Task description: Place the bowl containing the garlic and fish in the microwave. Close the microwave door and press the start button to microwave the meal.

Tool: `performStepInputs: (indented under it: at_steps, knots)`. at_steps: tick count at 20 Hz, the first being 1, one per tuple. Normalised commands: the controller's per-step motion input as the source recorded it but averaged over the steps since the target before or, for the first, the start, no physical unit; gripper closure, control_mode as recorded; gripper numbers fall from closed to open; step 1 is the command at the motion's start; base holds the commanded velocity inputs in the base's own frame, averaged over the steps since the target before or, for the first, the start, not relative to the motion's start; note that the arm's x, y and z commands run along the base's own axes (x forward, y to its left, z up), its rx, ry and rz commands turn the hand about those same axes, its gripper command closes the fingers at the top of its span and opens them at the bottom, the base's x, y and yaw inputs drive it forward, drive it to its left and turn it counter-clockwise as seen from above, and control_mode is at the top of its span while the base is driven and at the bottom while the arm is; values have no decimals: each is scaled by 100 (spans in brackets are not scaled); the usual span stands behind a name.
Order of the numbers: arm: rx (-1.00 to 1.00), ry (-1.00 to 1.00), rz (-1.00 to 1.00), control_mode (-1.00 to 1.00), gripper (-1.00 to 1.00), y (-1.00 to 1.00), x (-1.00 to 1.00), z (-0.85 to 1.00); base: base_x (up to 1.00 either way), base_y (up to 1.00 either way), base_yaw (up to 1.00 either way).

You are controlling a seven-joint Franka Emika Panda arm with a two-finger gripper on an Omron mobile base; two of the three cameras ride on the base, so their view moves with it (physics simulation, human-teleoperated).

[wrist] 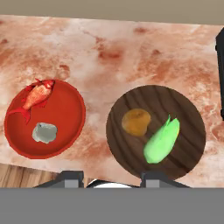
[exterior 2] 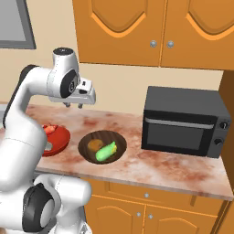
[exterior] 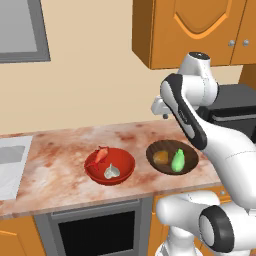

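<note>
Red bowl (exterior: 110,166) is sitting left on the marble surface (exterior: 55,160), holding fish (exterior: 101,154) and garlic (exterior: 111,171). Just right, a brown bowl (exterior: 172,157) is sitting under the pincer (exterior 2: 74,105), which is hovering released, grasping nothing. Risk: descending here grabs the wrong bowl, beside the black toaster oven (exterior 2: 185,121).

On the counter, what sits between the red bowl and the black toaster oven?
The dark brown bowl with green and orange food lies between the red bowl and the toaster oven, as the right base view shows.
</note>
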Motion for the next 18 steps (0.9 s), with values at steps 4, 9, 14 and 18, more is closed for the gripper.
performStepInputs:
  at_steps: [4,9,14,18]
  knots:
    - [0,0,0,-100,-100,0,-11,-15,0,0,0]
    - [0,-12,0,-100,-100,26,-50,-57,0,0,0]
    - [0,-6,-8,-100,-100,53,-53,-58,0,0,0]
    - [0,-1,-12,-100,-100,57,-48,-69,0,0,0]
